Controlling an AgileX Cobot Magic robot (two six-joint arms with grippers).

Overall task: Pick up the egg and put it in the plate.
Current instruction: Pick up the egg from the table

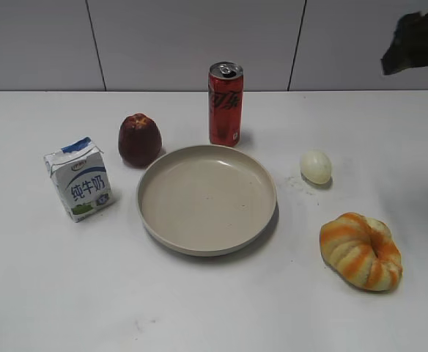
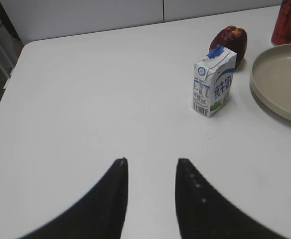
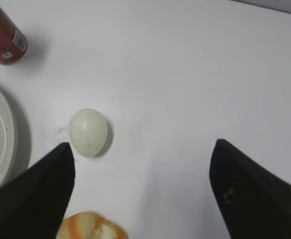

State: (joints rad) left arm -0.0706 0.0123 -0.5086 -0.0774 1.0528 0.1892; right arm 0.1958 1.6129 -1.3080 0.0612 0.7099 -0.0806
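The pale cream egg (image 1: 316,166) lies on the white table just right of the beige plate (image 1: 207,242). In the right wrist view the egg (image 3: 88,132) sits just above the tip of my left finger, outside the gap. My right gripper (image 3: 143,147) is wide open and empty, held above the table; only part of its arm (image 1: 415,40) shows at the exterior view's top right. My left gripper (image 2: 150,162) is open and empty over bare table, far left of the plate (image 2: 270,94).
A red soda can (image 1: 226,104) stands behind the plate. A dark red apple (image 1: 139,139) and a milk carton (image 1: 79,179) are at its left. An orange-striped bread ring (image 1: 360,251) lies front right, close below the egg.
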